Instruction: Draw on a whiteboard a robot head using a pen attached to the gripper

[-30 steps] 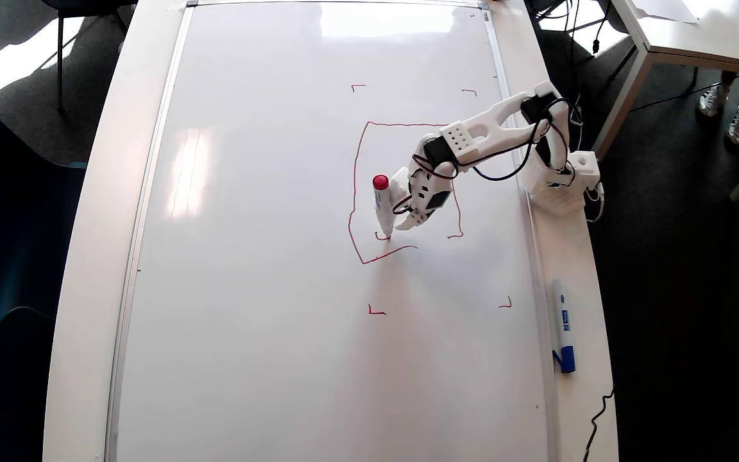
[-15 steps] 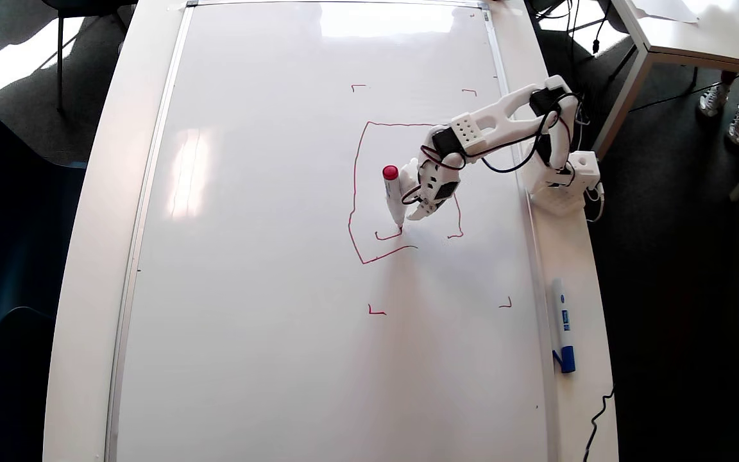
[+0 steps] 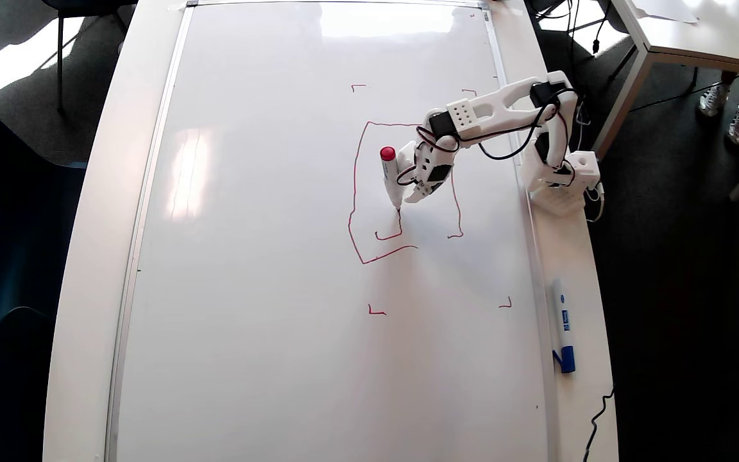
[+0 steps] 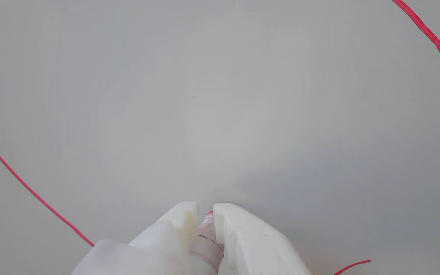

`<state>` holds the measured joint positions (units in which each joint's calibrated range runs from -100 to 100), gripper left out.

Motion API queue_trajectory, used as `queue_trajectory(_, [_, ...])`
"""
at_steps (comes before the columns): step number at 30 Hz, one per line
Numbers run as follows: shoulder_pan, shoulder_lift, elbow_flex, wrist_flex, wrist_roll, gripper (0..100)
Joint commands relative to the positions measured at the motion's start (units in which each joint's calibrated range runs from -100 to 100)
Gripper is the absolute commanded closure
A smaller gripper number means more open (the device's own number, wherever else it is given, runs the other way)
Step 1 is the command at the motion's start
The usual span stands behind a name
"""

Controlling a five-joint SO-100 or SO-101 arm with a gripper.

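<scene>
The end effector (image 3: pixel 416 192) clamps the pen (image 3: pixel 391 180); the robot head (image 3: pixel 356 192) has its outline nearly closed, its first inner square seemingly half-drawn.

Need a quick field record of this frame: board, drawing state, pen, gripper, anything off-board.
board: whiteboard flat on white table, four small red corner marks
drawing: robot head outline only partly done, bottom side open; a small U-shaped stroke inside near the bottom left
pen: pen tilted, red end up, tip on the board at the top of that stroke's right side
gripper: gripper shut on the pen
off-board: blue-capped marker on the table edge, overhead view's right
</scene>
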<state>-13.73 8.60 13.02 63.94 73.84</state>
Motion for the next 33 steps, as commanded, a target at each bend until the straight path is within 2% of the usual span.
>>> queue_trajectory(1, [0.9, -1.3, -0.9, -3.6, 0.3, 99])
queue_trajectory(33, [-4.7, 8.4, -14.2, -4.5, -1.8, 99])
